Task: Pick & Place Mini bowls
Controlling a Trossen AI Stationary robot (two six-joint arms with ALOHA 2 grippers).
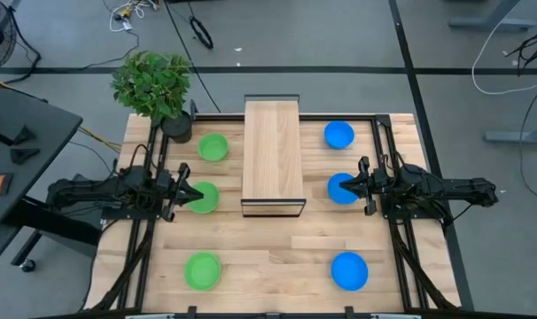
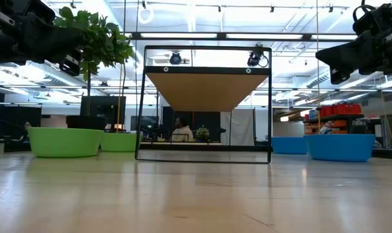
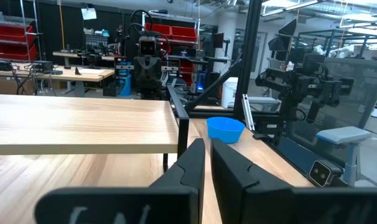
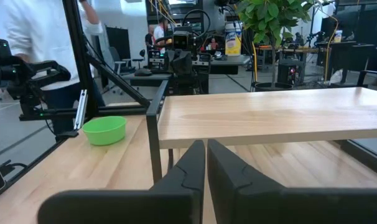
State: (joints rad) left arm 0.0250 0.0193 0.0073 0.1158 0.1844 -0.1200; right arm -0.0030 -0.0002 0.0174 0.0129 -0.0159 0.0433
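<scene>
Overhead view, near edge of the table [image 1: 277, 266] first. Lower left of frame: one green bowl [image 1: 202, 270] on bare wood. Lower right: one blue bowl [image 1: 349, 271], well apart from it.

Mid frame, left: left gripper [image 1: 195, 194] points toward the centre, over the middle green bowl [image 1: 203, 198]; whether it touches the bowl cannot be told from above. In the low view that arm hangs at upper left, clear above the bowls. Left wrist view shows its fingers [image 3: 191, 165] drawn together with only a thin slit between, nothing held.

Mid frame, right: right gripper [image 1: 350, 186] points toward the centre, over the middle blue bowl [image 1: 341, 189]. Right wrist view shows its fingers [image 4: 191, 162] likewise closed to a narrow slit, empty. Low view has this arm at upper right, above the blue bowls.

Centre: a wooden shelf on a black frame [image 1: 273, 155], running from mid frame toward the top, between the two grippers. Low view shows its underside raised off the table, open beneath.

Upper left of centre: third green bowl [image 1: 213, 147], beside the shelf. Upper right of centre: third blue bowl [image 1: 338, 135], on the shelf's other side. All six bowls sit singly, none stacked.

Far upper left corner of the table: leafy plant [image 1: 153, 84] in a dark pot [image 1: 176, 127].

Beyond the table, right wrist view, upper left: a person in a white top [image 4: 36, 31], standing.
</scene>
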